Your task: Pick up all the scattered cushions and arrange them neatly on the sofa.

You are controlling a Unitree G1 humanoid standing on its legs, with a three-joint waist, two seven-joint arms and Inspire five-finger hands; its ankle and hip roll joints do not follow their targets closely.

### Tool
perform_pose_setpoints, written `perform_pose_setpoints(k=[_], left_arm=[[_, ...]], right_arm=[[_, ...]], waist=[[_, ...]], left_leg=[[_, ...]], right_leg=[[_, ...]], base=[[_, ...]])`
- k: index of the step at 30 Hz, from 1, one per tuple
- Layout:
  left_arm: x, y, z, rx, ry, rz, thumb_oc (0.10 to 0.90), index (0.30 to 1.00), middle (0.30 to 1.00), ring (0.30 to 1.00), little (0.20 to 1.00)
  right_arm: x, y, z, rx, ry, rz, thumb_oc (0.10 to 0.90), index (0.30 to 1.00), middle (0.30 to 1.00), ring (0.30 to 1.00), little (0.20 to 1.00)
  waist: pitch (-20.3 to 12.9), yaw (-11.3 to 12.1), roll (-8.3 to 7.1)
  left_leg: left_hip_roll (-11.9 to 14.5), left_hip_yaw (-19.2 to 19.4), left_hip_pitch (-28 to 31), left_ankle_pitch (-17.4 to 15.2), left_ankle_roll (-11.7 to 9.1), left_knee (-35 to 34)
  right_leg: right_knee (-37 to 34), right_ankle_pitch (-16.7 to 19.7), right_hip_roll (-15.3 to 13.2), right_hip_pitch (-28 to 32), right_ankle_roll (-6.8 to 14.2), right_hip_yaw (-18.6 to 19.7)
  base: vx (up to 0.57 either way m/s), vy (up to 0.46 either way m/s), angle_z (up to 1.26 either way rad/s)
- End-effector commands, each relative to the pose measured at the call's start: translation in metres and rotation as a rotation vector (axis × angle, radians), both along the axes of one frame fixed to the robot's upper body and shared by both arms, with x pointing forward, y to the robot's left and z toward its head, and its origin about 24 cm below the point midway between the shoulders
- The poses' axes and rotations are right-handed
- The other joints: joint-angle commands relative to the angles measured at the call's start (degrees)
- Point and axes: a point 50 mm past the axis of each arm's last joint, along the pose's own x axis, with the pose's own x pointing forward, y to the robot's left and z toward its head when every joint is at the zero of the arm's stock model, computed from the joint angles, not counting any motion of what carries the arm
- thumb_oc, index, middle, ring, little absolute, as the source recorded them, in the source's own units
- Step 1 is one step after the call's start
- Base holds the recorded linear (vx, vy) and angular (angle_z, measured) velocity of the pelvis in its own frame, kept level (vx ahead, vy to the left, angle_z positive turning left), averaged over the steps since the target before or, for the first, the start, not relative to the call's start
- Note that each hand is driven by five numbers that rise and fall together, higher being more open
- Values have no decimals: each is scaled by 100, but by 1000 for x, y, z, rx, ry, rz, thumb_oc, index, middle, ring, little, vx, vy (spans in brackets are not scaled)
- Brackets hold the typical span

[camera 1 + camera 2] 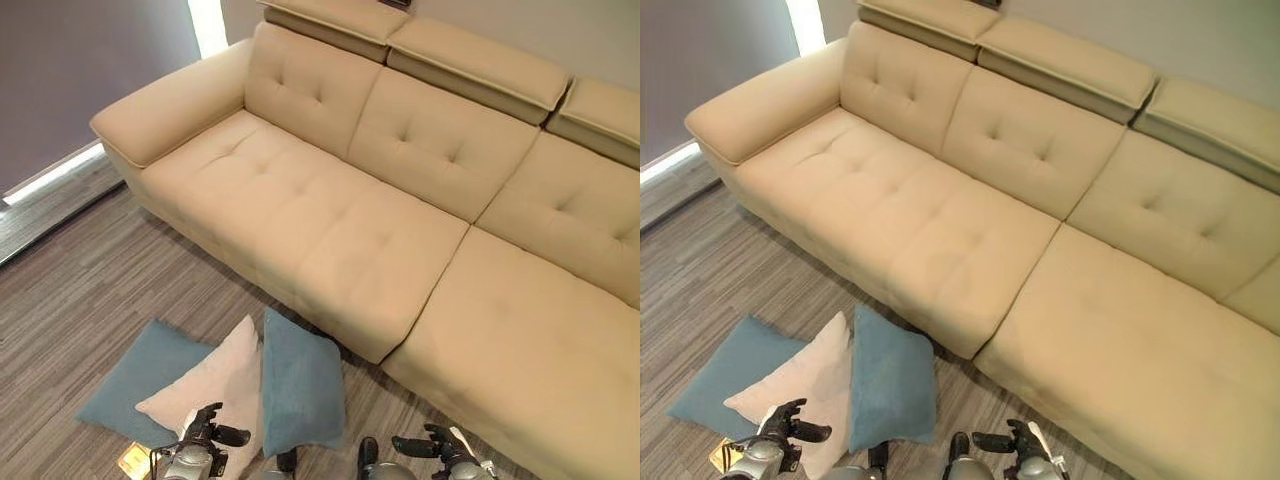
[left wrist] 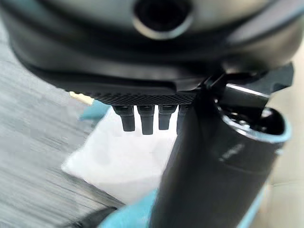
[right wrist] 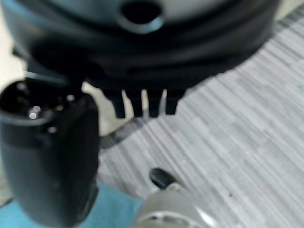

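Beige sofa (image 1: 400,190) runs across the far and right side of the scene, tufted seat and back, headrest pads along the top, one armrest at its far left end. Grey striped carpet floor (image 1: 70,300) in front of it.

Three cushions lie on the floor just in front of the sofa's near edge, none on the seat. Flat blue cushion (image 1: 140,375) lies furthest left. Cream cushion (image 1: 215,385) overlaps its right side. Second blue cushion (image 1: 300,385) is propped up on edge to the right, touching the cream one and near the sofa base.

Left hand (image 1: 205,430) hangs over the near corner of the cream cushion, fingers (image 2: 145,121) straight and apart from the thumb, holding nothing; cushion lies past the fingertips, contact not discernible.

Right hand (image 1: 435,447) is low at the near right, over the floor in front of the sofa, fingers (image 3: 142,104) straight, relaxed, empty, well apart from the cushions.
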Motion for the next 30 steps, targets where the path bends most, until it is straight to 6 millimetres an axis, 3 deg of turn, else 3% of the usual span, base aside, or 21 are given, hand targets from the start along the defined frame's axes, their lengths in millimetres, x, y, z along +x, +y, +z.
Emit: perform_pose_setpoints(k=[1,5,6,8,9,13,14,18,19,20,22,26,30], left_arm=[[33,-2,19,-33,-193,92,800,900,900,900,900],[49,-3,32,-51,-285,101,800,900,900,900,900],[65,-1,46,-36,-356,95,800,900,900,900,900],[75,-1,53,-16,-386,75,800,900,900,900,900],[90,1,65,16,-431,54,800,900,900,900,900],[109,4,82,61,-499,64,800,900,900,900,900],[118,5,94,69,-558,79,800,900,900,900,900],[130,2,109,58,-638,118,800,900,900,900,900],[130,2,110,58,-639,118,800,900,900,900,900],[139,-1,120,49,-685,129,800,900,900,900,900],[149,-4,132,40,-731,126,800,900,900,900,900],[166,-12,156,63,-821,103,800,900,900,900,900],[171,-13,163,72,-845,109,800,900,900,900,900]], right_arm=[[-2,-29,7,-120,-19,-28,800,900,900,900,900],[1,-32,9,-132,-32,-32,800,900,900,900,900],[10,-33,13,-132,-66,-44,800,900,900,900,900],[15,-34,16,-137,-84,-46,800,900,900,900,900],[27,-33,21,-137,-126,-48,800,900,900,900,900],[46,-29,30,-121,-220,-59,800,900,900,900,900],[69,-23,45,-81,-353,-76,800,900,900,900,900],[116,-9,92,-14,-655,-72,800,900,900,900,900],[116,-9,92,-14,-655,-72,800,900,900,900,900],[139,2,119,20,-803,-50,800,900,900,900,900],[158,11,152,33,-955,-16,800,900,900,900,900],[182,35,226,106,-1300,44,800,900,900,900,900],[184,43,244,125,-1379,67,800,900,900,900,900]], waist=[[8,-74,-89],[160,-96,-94],[366,-120,-97],[490,-125,-106],[642,-132,-118],[779,-160,-154],[818,-190,-172],[951,-252,-168],[939,-253,-167],[994,-280,-145],[1040,-314,-130],[1159,-393,-117],[1226,-415,-144]], left_leg=[[82,-70,-528,-536,-198,461],[117,-103,-728,-527,-215,553],[144,-133,-1041,-525,-223,751],[162,-151,-1251,-532,-225,914],[180,-203,-1659,-532,-223,1176],[209,-260,-2248,-531,-221,1550],[235,-292,-2521,-705,-257,1793],[289,-290,-3160,-731,-246,2152],[289,-291,-3180,-734,-245,2163],[304,-289,-3432,-722,-254,2217],[328,-277,-3706,-709,-250,2279],[344,-279,-4180,-679,-234,2305],[336,-282,-4310,-665,-230,2294]], right_leg=[[-255,-284,80,361,57,-21],[-204,-299,112,195,23,1],[-64,-304,125,-129,-14,31],[83,-311,130,-343,-40,48],[357,-313,133,-765,-87,67],[783,-377,107,-1377,-143,64],[1055,-553,92,-1678,-132,142],[1543,-644,36,-2402,-180,187],[1554,-648,35,-2422,-181,188],[1653,-664,6,-2694,-172,193],[1746,-658,-20,-2974,-163,222],[1806,-616,-69,-3485,-112,259],[1803,-595,-80,-3613,-95,275]], base=[[-15,-50,-6],[-97,-40,-5],[-238,-28,1],[-238,-21,2],[-198,-15,-5],[-120,-6,-7],[-9,10,6],[-49,21,-5],[-65,35,1],[-53,29,4],[-50,35,4],[-20,41,-1],[3,12,1]])
